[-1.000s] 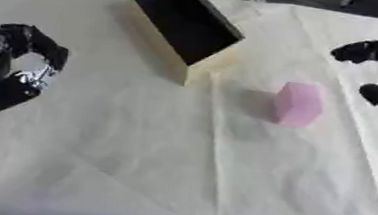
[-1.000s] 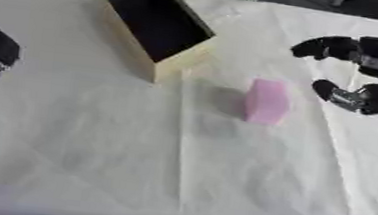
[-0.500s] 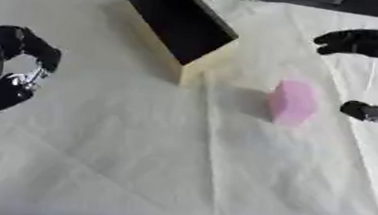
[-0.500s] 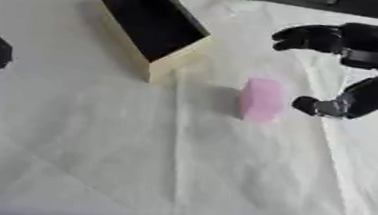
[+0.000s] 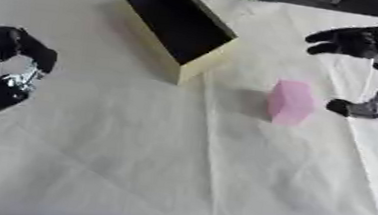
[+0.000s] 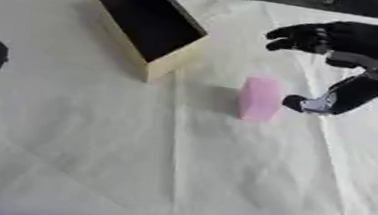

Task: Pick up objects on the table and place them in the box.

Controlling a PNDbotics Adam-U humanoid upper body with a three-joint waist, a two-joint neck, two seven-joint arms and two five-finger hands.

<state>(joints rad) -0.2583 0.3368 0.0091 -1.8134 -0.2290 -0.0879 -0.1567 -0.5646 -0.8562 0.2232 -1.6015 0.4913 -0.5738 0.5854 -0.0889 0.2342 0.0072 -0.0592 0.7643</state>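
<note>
1. A creased, cream-coloured cloth (image 5: 177, 168) covered the table, its fold lines running lengthwise and crosswise; a dark strip of room showed beyond the far edge.
2. A pale yellow box (image 5: 176, 25) with a black inside stood upright on its base near the far edge, its opening facing up and toward the camera.
3. A pink, soft-looking rectangular block (image 6: 259, 99) stood on the cloth, apart from the box on its right.
4. The right hand (image 6: 349, 41), black and glossy, was spread wide just right of the block, grasping nothing, thumb low beside it.
5. The left hand (image 5: 7, 73) hovered at the left edge, fingers curled, empty.
</note>
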